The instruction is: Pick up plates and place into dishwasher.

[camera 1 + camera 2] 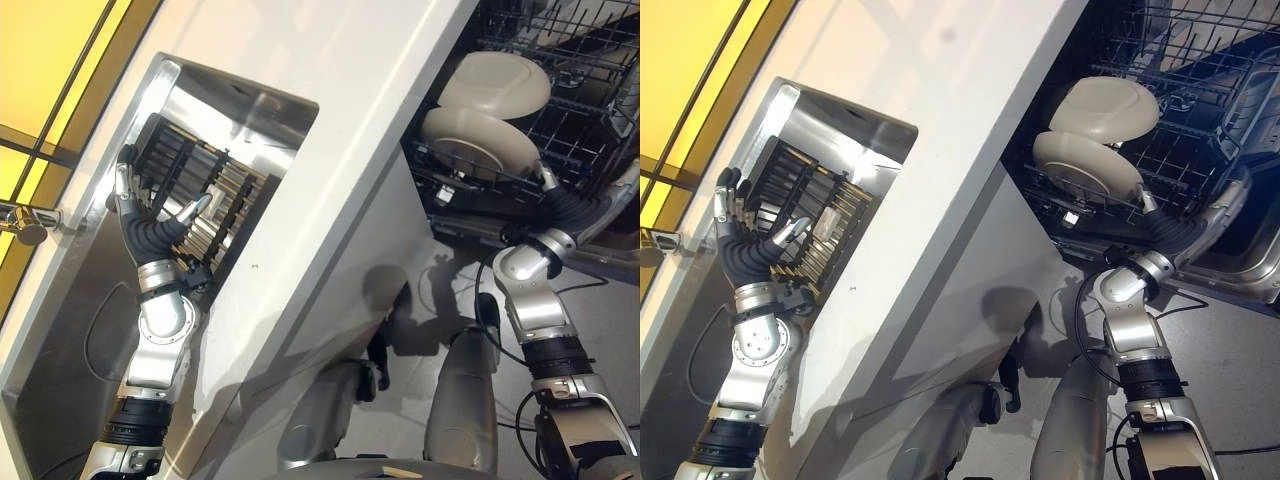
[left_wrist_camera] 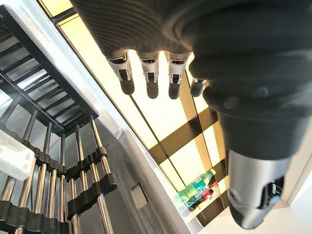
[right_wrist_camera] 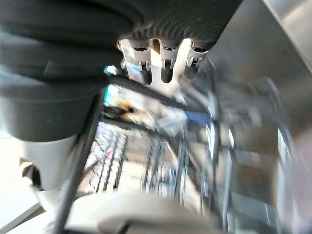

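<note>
A: Right hand (image 1: 556, 200) sits high on the right, reaching up into the dishwasher rack (image 1: 590, 90). Fingers?

B: Its wrist view shows them hanging straight and loose, nothing in them — tips just by a rack wire. So apart, empty.

A: And the plates?

B: Two pale plates (image 1: 480, 140) already stand on edge in that rack, one behind the other, leaning a bit. Lower one is right beside the right hand, touching or nearly — can't tell which.

A: Left hand?

B: Left hand (image 1: 740, 235) is up in the sink (image 1: 855, 120), palm toward the dark dish rack (image 1: 815, 215), thumb angled at its bars. Fingers straight, spread, holding nothing. Wrist view shows only bare rods and a white bit at the rack's edge — no plate I can make out there.

A: So next pick?

B: Judgement only: if another plate remains, it'd be on the sink side, so left hand is nearer by far, w/ the white bench (image 1: 340, 130) between the two hands. Slots run edge-up, so a plate would come out along its rim.
</note>
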